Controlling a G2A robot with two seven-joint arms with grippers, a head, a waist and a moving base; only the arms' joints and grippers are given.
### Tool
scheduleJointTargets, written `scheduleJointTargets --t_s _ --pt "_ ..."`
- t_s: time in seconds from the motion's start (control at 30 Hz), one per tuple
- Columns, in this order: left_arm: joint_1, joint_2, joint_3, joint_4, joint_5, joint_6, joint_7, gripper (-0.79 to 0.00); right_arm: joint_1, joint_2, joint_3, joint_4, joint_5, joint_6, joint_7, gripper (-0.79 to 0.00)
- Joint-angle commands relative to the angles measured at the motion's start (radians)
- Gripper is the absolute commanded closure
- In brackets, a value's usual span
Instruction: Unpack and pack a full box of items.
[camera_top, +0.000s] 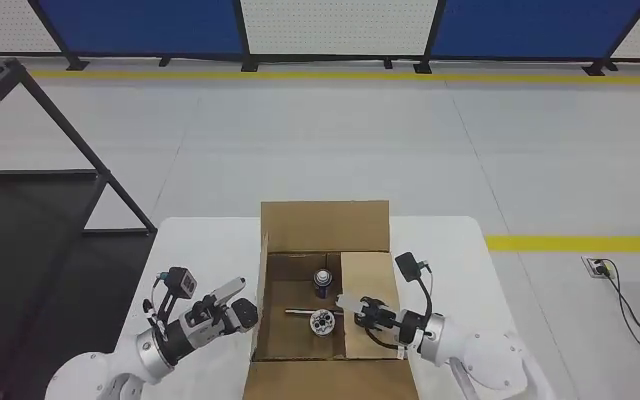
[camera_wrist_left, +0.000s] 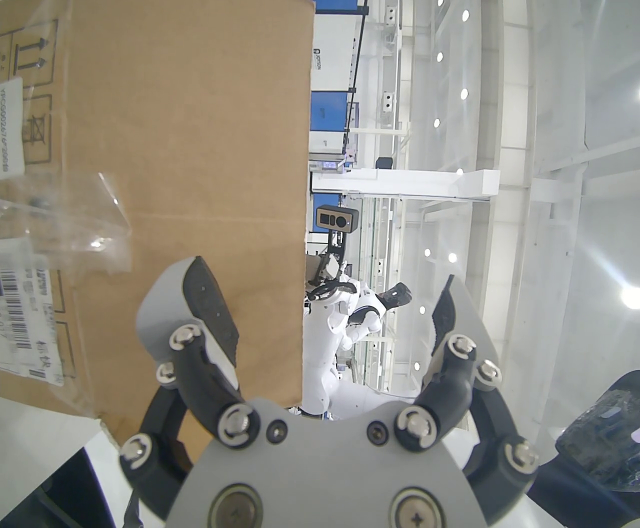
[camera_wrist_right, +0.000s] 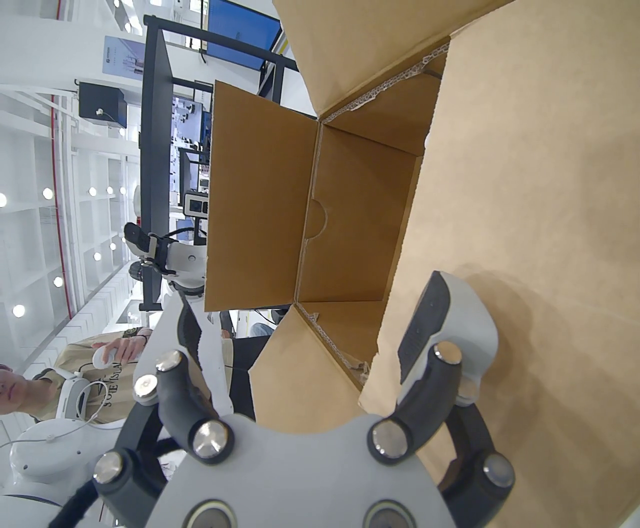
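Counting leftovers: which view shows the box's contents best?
The top view: it looks down into the open cardboard box, showing a dark can and a white round part. The left wrist view shows its outer wall; the right wrist view its flaps and inner walls.

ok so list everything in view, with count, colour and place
cardboard box: one, brown, open, middle of the table
cylinder: one, dark, inside the box
round part: one, white, inside the box, nearer the robot
thin rod: one, greyish, lying beside the round part
pouch: one, clear, on the box's outer wall
table: one, white, under the box
left tool: one, grey-black, open, beside the box's outer wall
right tool: one, grey-black, open, at the box's folded-in flap
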Motion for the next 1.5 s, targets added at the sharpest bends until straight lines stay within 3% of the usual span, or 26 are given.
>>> scheduleJointTargets --t_s 0.0,0.53,0.9,1.47 --pt "-0.023 0.0 0.037 -0.001 0.016 0.035 0.023 -0.785 0.006 -0.002 -0.01 0.005 0.02 0.006 -0.013 -0.785" --pt "-0.23 -0.005 0.256 0.115 0.098 0.195 0.058 -0.785 0.058 -0.014 -0.096 0.047 0.051 -0.001 -0.08 -0.785" --pt "-0.251 -0.005 0.313 0.126 0.112 0.214 0.09 -0.785 0.043 -0.016 -0.086 0.041 0.067 0.017 -0.179 -0.785" --pt "-0.295 -0.007 0.363 0.176 0.119 0.264 0.136 -0.785 0.076 -0.011 -0.095 0.082 0.05 0.132 -0.135 -0.785"
